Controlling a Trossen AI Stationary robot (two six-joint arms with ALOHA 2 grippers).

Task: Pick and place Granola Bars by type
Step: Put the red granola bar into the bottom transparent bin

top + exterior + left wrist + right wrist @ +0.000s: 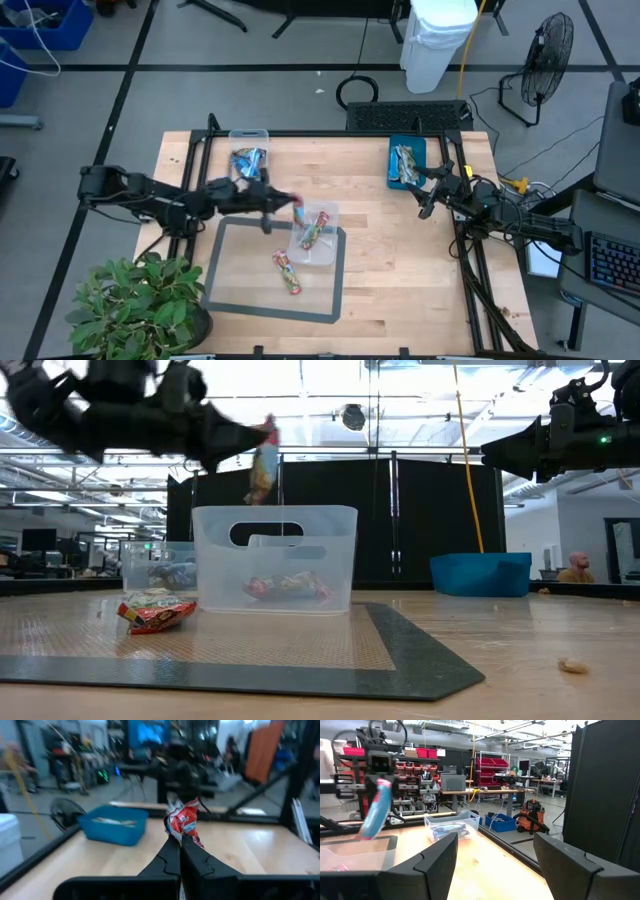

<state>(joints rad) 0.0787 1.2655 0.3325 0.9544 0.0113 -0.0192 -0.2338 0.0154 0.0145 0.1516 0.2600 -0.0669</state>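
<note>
- Bars are what we see sorted here: the left gripper point(297, 206) hangs over the table's middle, its jaws pinching a red-and-green bar point(299, 211) at one end.
- In the low view that held bar point(262, 468) dangles above the near tub point(275, 558), clear of its rim.
- In the left wrist view we see the fingers point(172, 851) pressed together on the bar's crumpled wrapper point(183, 820).
- Inside the near tub point(315, 236) lies one red-and-green bar point(311, 232).
- Another red-and-green bar point(288, 271) lies on the grey mat point(230, 296), just beside that tub on its left-arm side; the low view shows it point(157, 611) flat on the mat.
- At the far edge of the table we see a second clear tub point(249, 157) holding blue bars point(247, 161).
- The teal tray point(408, 163) sits at the far right of the table with tan-and-teal bars point(404, 164) in it.
- The right gripper point(432, 196) waits above the table's right edge, just beside the tray, its jaws spread and holding nothing; its wrist view shows the two fingers point(436, 860) well apart.
- A potted plant point(135, 305) stands at the near left corner.
</note>
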